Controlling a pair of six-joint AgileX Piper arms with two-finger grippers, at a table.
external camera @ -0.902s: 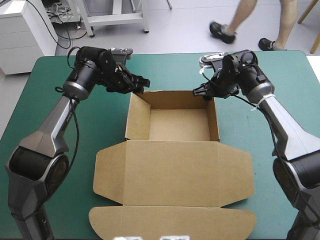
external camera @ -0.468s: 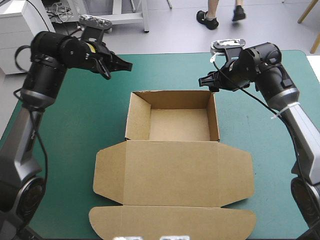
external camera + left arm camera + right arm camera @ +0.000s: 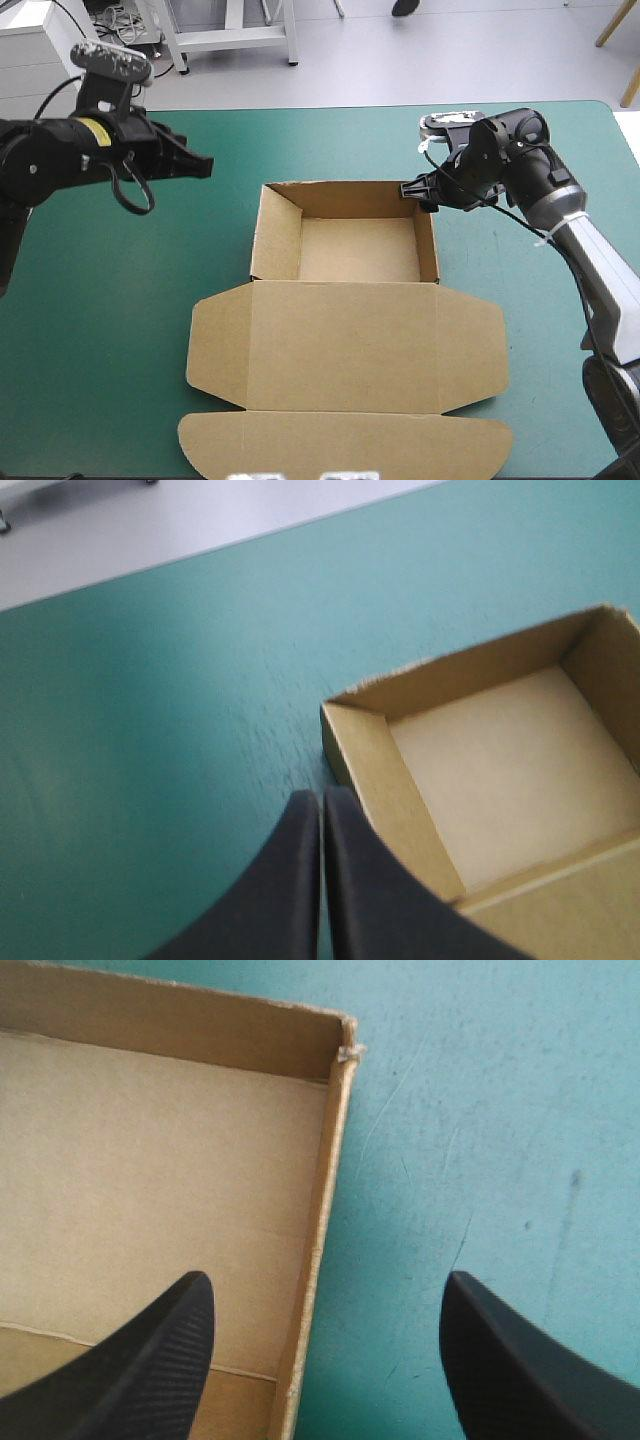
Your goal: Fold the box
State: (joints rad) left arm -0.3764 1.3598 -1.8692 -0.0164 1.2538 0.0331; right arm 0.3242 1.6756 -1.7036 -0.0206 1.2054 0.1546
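Surface: table under a teal-green cover (image 3: 110, 320), seen from above and behind the robot
Box (image 3: 358, 250): brown board; it sits near the middle of the table, square to its edges
Box shape: an open tray toward the far side, all four walls (image 3: 276, 232) raised and upright; inside is a plain, pale brown floor
Lid (image 3: 345, 345): flat on the cover, joined to the tray's near wall; wider than the tray, with a rounded flap at each side
Front flap (image 3: 345, 442): a long strip with rounded corners beyond a crease in the lid; it reaches almost to the table's near edge
Corner detail: the tray's far right corner shows a small frayed bit of board at its top
Left gripper (image 3: 206, 166): black fingers pressed together in one point, holding nothing; it hangs over bare cover, off the tray's far left corner and apart from the box
Right gripper (image 3: 418, 193): black fingers spread wide, holding nothing; it straddles the tray's right wall near the far right corner, with one finger over the tray floor and the other over the cover outside; whether it touches the board cannot be told
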